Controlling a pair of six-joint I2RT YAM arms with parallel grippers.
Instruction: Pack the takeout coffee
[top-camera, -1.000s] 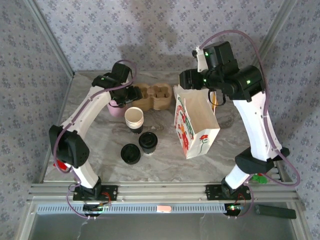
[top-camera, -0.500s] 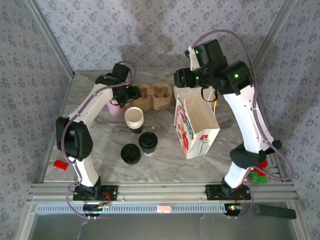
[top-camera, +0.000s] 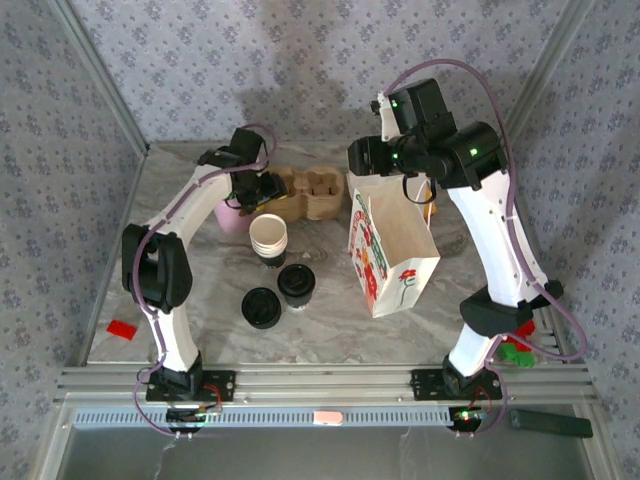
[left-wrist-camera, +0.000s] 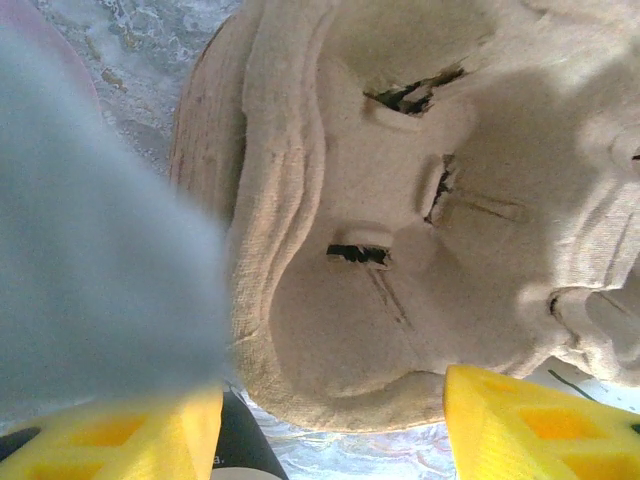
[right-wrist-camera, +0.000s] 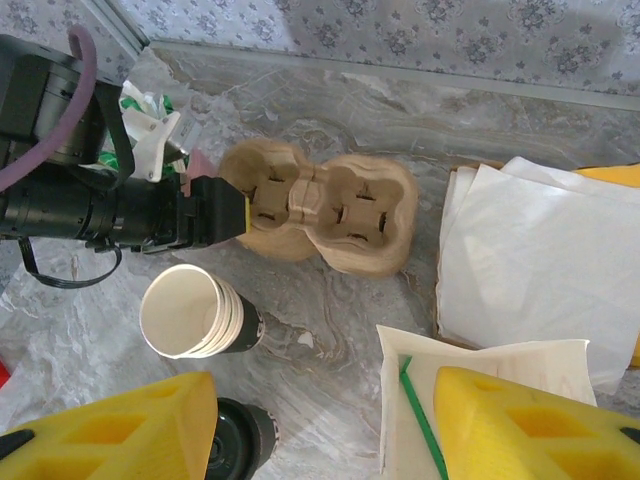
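Coffee sat outside bag

It stood mid-table, just right of a loose lid, on the near side of a cup stack and left of the bag. Far left, the left gripper hung low over the left end of a carrier, its fingers apart on either side of the rim. The right gripper hovered above the bag's far edge, fingers wide apart, holding nothing
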